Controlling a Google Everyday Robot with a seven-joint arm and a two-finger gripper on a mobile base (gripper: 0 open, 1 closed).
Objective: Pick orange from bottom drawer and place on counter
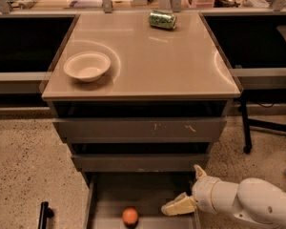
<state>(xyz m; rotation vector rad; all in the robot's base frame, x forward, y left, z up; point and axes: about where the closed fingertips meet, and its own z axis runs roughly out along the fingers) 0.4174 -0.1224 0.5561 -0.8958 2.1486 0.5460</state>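
Note:
The orange (129,216) lies on the grey floor of the open bottom drawer (133,192), near its front middle. My gripper (188,190) reaches in from the right, over the drawer's right side. Its cream fingers (178,206) are spread open and empty, and the lower one is a short way right of the orange without touching it. The beige counter (152,56) is the glossy top of the cabinet above.
A white bowl (87,66) sits on the counter's left side and a green soda can (162,19) lies at its back. Two wider grey drawers (140,128) jut out above the bottom one. A black handle (43,214) stands at lower left on the speckled floor.

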